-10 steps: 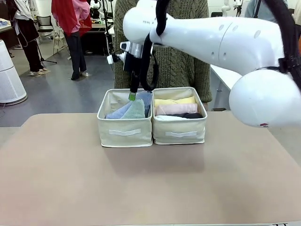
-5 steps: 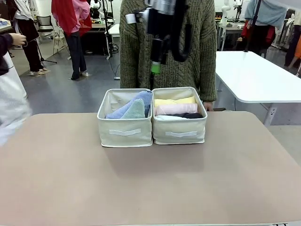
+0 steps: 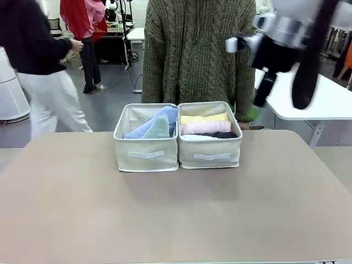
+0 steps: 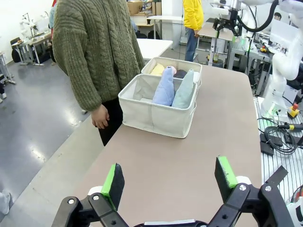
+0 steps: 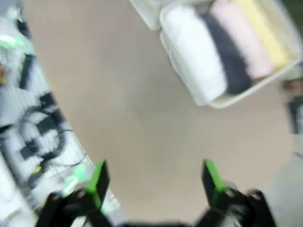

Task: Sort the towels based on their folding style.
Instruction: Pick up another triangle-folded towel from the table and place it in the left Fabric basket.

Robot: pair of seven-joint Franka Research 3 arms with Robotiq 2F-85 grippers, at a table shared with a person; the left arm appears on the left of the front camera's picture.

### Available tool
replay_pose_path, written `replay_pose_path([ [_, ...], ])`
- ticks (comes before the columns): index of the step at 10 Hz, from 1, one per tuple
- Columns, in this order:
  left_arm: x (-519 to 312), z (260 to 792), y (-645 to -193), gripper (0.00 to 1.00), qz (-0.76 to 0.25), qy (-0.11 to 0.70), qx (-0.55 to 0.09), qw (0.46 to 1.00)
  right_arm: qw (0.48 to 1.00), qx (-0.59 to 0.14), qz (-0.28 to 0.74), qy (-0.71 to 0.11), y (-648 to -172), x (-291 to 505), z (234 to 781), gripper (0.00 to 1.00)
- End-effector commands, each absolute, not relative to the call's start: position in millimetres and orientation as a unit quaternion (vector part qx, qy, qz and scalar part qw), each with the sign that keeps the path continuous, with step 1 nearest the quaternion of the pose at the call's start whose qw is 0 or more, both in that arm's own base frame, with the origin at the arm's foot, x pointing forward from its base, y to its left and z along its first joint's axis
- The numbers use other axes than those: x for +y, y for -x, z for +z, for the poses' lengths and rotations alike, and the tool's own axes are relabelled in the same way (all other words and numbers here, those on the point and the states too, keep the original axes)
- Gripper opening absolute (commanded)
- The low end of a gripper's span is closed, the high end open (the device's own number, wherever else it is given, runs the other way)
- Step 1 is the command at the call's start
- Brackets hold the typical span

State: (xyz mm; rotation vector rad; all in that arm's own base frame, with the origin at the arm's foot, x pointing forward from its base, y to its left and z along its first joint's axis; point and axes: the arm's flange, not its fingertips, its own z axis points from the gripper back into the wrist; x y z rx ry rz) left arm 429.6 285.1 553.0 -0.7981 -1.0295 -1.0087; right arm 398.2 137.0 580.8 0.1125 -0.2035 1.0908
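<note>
Surroundings: a person [image 3: 198, 52] is seen behind two cream bins [image 3: 146, 154].
Towels: rolled towels [image 3: 206, 127] and folded towels [image 3: 154, 127] are binned separately.
Left gripper [image 4: 170, 182]: jaws spread, empty.
Right gripper [image 5: 156, 182]: jaws spread, empty.

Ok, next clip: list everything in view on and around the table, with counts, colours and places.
Fabric bins: two, cream, side by side at the table's far middle.
Folded towels: two, light blue and mint green, in the left bin.
Rolled towels: four, yellow, pink, dark grey, white, in the right bin.
Table: one, beige.
Person: one, olive knit sweater, behind the bins.
Passer-by: one, dark top, pale trousers, far left.
Left tool: open, over the table.
Right tool: open, raised right of the bins.
</note>
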Motion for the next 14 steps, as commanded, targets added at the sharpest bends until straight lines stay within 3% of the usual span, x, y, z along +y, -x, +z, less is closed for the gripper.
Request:
replay_pose_path([
  [1, 284.4, 554.2, -427.4, 1.00, -0.451, 0.352, -0.456, 0.681, 0.841, -0.117, 0.524, -0.069, -402.8, 117.3, 570.2, 1.00],
  [4, 284.4, 554.2, -427.4, 1.00, -0.451, 0.352, -0.456, 0.681, 0.830, -0.099, 0.544, -0.070, -434.7, 117.2, 575.1, 1.00],
  [5, 284.4, 554.2, -427.4, 1.00, -0.451, 0.352, -0.456, 0.681, 0.847, -0.105, 0.517, -0.072, -403.8, 100.6, 568.1, 1.00],
  [14, 284.4, 554.2, -427.4, 1.00, -0.451, 0.352, -0.456, 0.681, 0.847, -0.105, 0.517, -0.072, -403.8, 100.6, 568.1, 1.00],
])
